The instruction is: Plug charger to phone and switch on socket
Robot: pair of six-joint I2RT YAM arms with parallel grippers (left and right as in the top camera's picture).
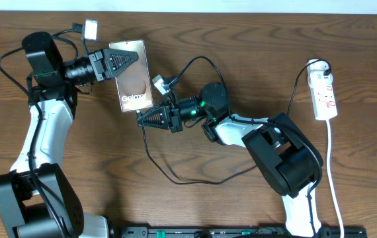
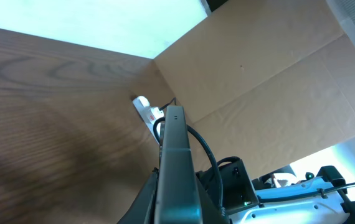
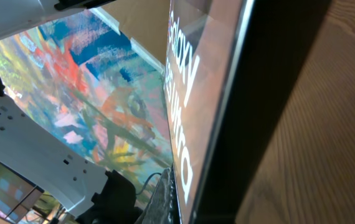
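Dark brown wood table (image 1: 135,198), strong grain, evenly lit. Pale strip (image 1: 241,5) along its far edge. From left wrist: tan cardboard panel (image 2: 271,74) meets the tabletop, bright whitish area (image 2: 90,18) beside it. From right wrist: backdrop (image 3: 96,93) painted in bright colours

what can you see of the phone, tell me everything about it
The phone is a flat rectangular slab with a glossy bronze-brown face and white "Galaxy" lettering near its lower end. Its side edge looks like thin grey metal. From overhead its face points up and it sits slightly slanted at the upper left of the wooden table. The left gripper is clamped on its upper end. The right gripper sits just off its lower end; contact there is unclear.
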